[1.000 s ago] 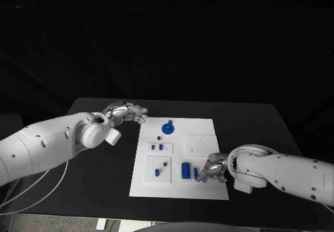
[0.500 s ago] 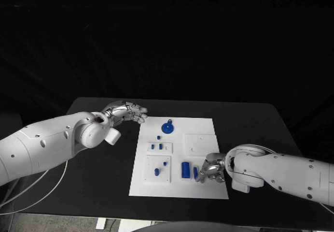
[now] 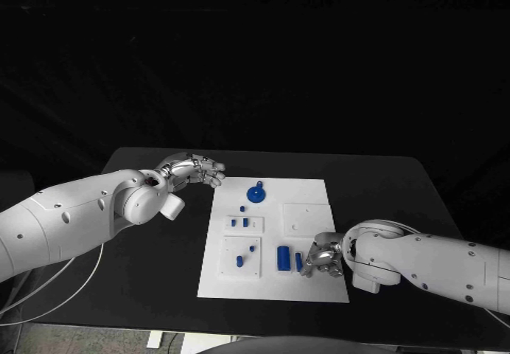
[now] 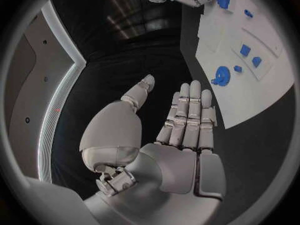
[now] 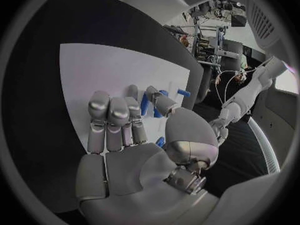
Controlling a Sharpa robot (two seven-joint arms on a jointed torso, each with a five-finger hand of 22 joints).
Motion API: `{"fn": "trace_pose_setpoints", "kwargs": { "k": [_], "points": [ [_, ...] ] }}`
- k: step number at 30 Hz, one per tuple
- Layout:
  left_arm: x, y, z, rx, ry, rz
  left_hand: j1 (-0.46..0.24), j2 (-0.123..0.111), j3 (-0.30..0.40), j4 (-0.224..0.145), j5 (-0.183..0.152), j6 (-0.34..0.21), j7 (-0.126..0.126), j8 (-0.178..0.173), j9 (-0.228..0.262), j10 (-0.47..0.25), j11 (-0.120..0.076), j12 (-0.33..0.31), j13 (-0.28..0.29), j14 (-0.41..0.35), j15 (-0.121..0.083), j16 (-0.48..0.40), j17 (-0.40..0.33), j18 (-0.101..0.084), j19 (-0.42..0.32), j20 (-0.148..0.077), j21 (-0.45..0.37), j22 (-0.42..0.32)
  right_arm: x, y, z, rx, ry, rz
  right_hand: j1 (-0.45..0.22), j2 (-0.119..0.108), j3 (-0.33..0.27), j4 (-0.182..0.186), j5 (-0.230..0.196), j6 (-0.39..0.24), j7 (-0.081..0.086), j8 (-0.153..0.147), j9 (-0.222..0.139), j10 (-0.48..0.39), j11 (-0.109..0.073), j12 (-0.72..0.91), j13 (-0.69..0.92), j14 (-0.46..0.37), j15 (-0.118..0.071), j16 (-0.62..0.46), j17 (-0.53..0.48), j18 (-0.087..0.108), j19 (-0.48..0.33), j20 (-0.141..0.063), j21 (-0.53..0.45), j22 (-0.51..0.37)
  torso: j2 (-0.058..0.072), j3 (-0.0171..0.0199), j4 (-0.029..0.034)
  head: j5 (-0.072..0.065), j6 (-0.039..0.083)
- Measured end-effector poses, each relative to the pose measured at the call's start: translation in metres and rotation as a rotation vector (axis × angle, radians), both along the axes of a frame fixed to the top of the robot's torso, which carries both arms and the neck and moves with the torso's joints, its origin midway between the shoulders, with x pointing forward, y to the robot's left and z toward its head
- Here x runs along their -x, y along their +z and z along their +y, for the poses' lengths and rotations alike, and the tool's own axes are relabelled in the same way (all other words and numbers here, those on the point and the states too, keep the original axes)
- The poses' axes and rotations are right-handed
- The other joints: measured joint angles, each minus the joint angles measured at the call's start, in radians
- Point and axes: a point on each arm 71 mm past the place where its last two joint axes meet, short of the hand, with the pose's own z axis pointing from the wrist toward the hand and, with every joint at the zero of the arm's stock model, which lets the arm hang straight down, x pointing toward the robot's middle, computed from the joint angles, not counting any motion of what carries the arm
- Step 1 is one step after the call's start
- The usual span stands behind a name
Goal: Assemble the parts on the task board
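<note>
No pinch at the right hand

You are looking at a right hand (image 3: 324, 258) whose fingers are covering the near right part of the task board (image 3: 308, 193), but it is not pinching the slim blue part (image 3: 298, 260) beside them; in the right wrist view the thumb is beside that part (image 5: 144, 105).

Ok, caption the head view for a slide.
Right hand reaches blue parts at the task board's near edge while the left hand hovers off its far-left corner.
</note>
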Motion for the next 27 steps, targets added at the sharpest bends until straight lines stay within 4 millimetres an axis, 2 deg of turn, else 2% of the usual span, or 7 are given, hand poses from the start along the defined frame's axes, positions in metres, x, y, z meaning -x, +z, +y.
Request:
{"fn": "trace_pose_setpoints", "kwargs": {
  "k": [5,9,14,19,22,27],
  "points": [
    [0.0000,0.0000,-0.0003,0.000,-0.001,0.000,0.000,0.000,0.000,0.000,0.000,0.000,0.000,0.000,0.000,0.000,0.000,0.000,0.000,0.000,0.000,0.000,0.000,0.000,0.000,0.000,0.000,0.001,-0.0011,-0.0002,-0.0012,0.003,-0.008,-0.007,0.000,0.000,0.006,0.006,0.000,0.005,-0.002,0.001,0.001,0.004,0.003,0.000,0.000,0.002,0.001,0.000,0.001,0.000,0.000,0.000,0.000,0.000,0.000,0.0005,0.0000,0.000,0.000],
    [0.0000,-0.0001,-0.0003,0.000,-0.001,0.001,0.000,0.000,0.003,0.003,0.000,0.000,0.000,0.000,0.000,0.000,0.000,0.000,0.000,0.000,0.000,-0.004,0.001,0.000,0.000,0.000,0.000,0.001,-0.0013,-0.0005,-0.0017,0.004,-0.011,-0.009,-0.005,0.011,0.015,0.018,0.000,0.005,-0.002,0.003,0.000,0.004,0.003,0.000,0.001,0.002,0.001,0.000,0.001,0.000,0.002,0.002,0.000,0.000,0.000,0.0005,-0.0001,0.000,0.000],
    [0.0001,-0.0002,-0.0003,-0.001,-0.001,0.002,0.000,0.000,0.003,0.003,0.000,0.000,0.000,0.000,0.000,0.000,0.000,0.000,0.000,0.000,0.000,-0.004,0.001,0.000,0.000,0.000,0.000,0.001,-0.0009,-0.0006,-0.0014,0.003,-0.008,-0.007,-0.009,0.013,0.014,0.023,0.000,0.005,-0.002,-0.001,-0.001,0.007,0.000,0.000,0.001,0.002,0.002,0.000,0.002,0.000,0.002,0.002,0.000,0.000,0.000,0.0000,0.0000,-0.001,0.002],
    [0.0001,-0.0003,-0.0001,-0.002,-0.002,0.003,0.000,0.000,0.003,0.003,0.000,0.000,0.000,0.000,0.000,0.000,0.000,0.000,0.000,0.000,0.000,-0.004,0.001,0.000,0.000,0.000,0.000,0.001,-0.0012,-0.0008,-0.0012,0.005,-0.003,-0.001,-0.014,-0.010,0.014,0.023,0.000,0.005,-0.002,-0.001,-0.002,0.007,0.000,0.000,0.001,0.002,0.002,0.000,0.002,0.000,0.002,0.002,0.000,0.000,0.000,0.0000,0.0000,-0.001,0.001],
    [0.0001,-0.0004,-0.0001,-0.002,-0.002,0.004,0.000,0.000,0.003,0.003,0.000,0.000,0.000,0.000,0.000,0.000,0.000,0.000,0.000,0.000,0.000,-0.004,0.002,0.000,0.000,0.000,0.000,0.001,-0.0014,-0.0006,-0.0010,0.008,0.000,0.003,-0.002,-0.024,0.014,0.003,0.000,0.007,-0.003,-0.001,-0.002,0.007,0.000,0.000,0.001,0.003,0.003,0.000,0.002,0.000,0.002,0.002,0.000,0.000,0.000,-0.0006,0.0000,0.000,0.000],
    [0.0001,-0.0005,-0.0002,-0.003,-0.003,0.004,0.000,0.000,0.003,0.003,0.000,0.000,0.000,0.000,0.000,0.000,0.000,0.000,0.001,0.000,0.000,-0.004,0.002,0.000,0.000,0.000,0.000,0.002,-0.0014,-0.0006,0.0002,0.015,0.004,0.010,-0.001,-0.026,0.018,-0.005,0.000,0.007,-0.003,-0.001,-0.002,0.007,0.000,0.000,0.001,0.003,0.003,0.000,0.002,0.000,0.002,0.002,0.000,0.000,0.000,-0.0006,0.0003,0.001,-0.001]
  ]
}}
